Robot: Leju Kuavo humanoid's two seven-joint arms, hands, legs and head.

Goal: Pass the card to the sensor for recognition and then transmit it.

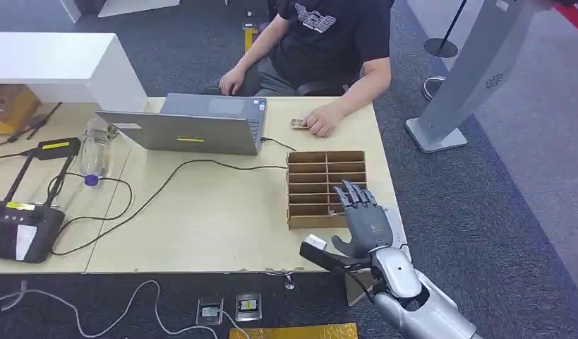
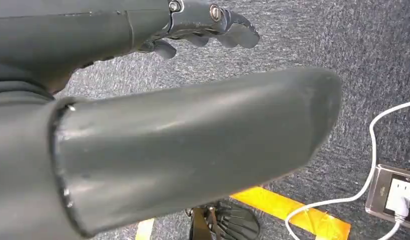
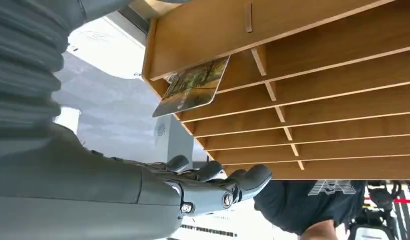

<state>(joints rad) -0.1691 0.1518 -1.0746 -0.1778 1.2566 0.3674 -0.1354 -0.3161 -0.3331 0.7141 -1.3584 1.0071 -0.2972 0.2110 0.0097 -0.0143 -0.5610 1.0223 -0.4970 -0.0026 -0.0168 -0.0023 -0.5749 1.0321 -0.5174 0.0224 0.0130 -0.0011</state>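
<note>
A wooden slotted box [image 1: 321,166] stands on the right part of the table [image 1: 201,226]. My right hand [image 1: 361,219] hovers over its near right corner, fingers spread, holding nothing. In the right wrist view a picture card [image 3: 192,86] sticks out of one slot of the box [image 3: 318,100], a little apart from my right hand [image 3: 192,192]. A black sensor unit [image 1: 21,226] with a raised arm [image 1: 54,148] sits at the table's left end. My left hand [image 2: 182,140] hangs over grey carpet, holding nothing.
A person [image 1: 321,42] sits at the far side, one hand resting by a small object [image 1: 298,124]. A laptop [image 1: 194,127], a bottle [image 1: 94,152] and black cables [image 1: 166,187] lie between box and sensor. Power strips [image 1: 229,309] sit on the floor.
</note>
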